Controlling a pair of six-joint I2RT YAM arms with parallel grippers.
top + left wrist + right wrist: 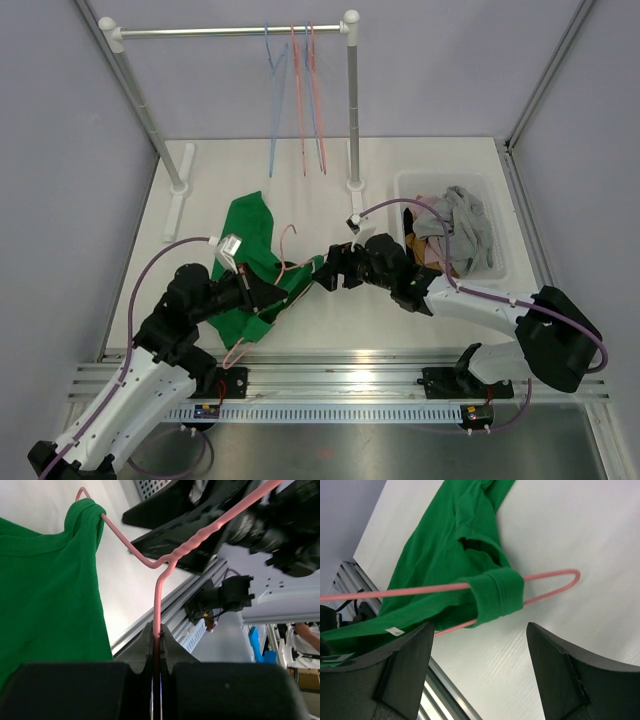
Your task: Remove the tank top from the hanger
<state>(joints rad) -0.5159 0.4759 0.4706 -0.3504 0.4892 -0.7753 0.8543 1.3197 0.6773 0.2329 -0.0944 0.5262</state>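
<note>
You are seeing left end effector (156,630) clamping hanger (200,535) wire; right end effector (479,645) hovering wide open over tank top (445,550) strap, desk (580,530) showing alongside.

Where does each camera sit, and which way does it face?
Top external: above, behind the robot, looking down; left arm, left claw, right arm, right claw show.
Left wrist: on the left arm, facing along shut fingers gripping the pink hanger.
Right wrist: on the right arm, facing down between open fingers.
All three share the green tank top.
</note>
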